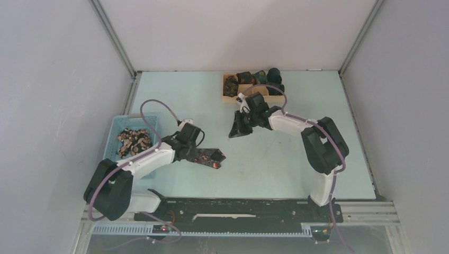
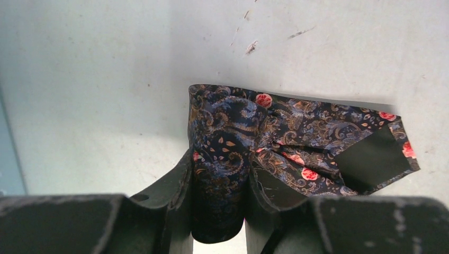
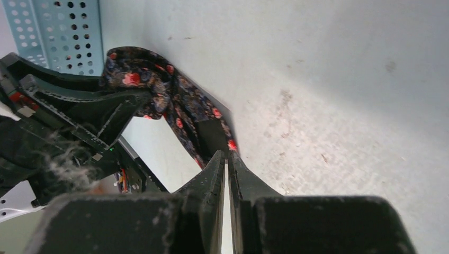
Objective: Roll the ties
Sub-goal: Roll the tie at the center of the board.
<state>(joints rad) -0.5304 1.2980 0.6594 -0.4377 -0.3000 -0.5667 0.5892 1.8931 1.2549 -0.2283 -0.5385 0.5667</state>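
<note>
The left jaws clamp a bunched fold of a long dark necktie printed with reddish-pink flowers and tan paisley [image 2: 317, 129], held low over the pale blue-green counter [image 1: 296, 159] in front of the white-and-black left arm [image 1: 148, 159]. The rest of the tie fans out to one side of the grip, and its pointed end shows a plain dark lining. The right jaws, at the end of the white-and-black right arm [image 1: 288, 123], are pressed together but for a hairline slit and hold nothing. They hang near the tie, on its far side and apart from it. At the left, a light-blue perforated plastic basket [image 1: 114, 132] holds a heap of patterned ties [image 1: 132, 140]. At the far edge, a tan wooden divided tray [image 1: 229, 97] carries several dark rolled ties [image 1: 259, 78].
</note>
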